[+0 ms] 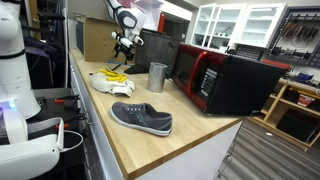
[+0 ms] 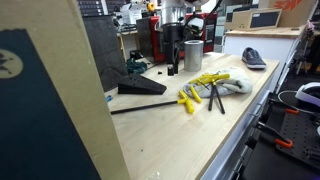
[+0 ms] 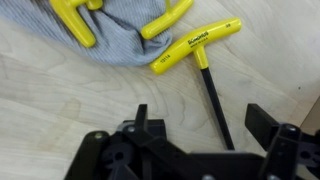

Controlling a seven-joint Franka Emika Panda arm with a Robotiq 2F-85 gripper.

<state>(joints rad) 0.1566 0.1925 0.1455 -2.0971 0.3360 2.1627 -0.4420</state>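
So, in an exterior view a light wood countertop (image 1: 190, 125) in a workshop-type room carries a grey shoe (image 1: 141, 118), a metal cup (image 1: 157, 77) and a red-and-black microwave (image 1: 225, 80); the arm bends down from above, gripper (image 1: 122, 45) hovering over the yellow hex keys (image 1: 112, 76); in an exterior view they lie on a cloth (image 2: 234, 86) near the counter edge; wrist view: jaws wide apart, empty, one T-handle hex key (image 3: 195, 47) with its shaft running between them.

That hex key (image 3: 197, 45): glossy yellow plastic handle, dark matt metal shaft. The rag (image 3: 118, 35) is soft grey cloth, the counter (image 3: 50, 100) smooth pale wood.
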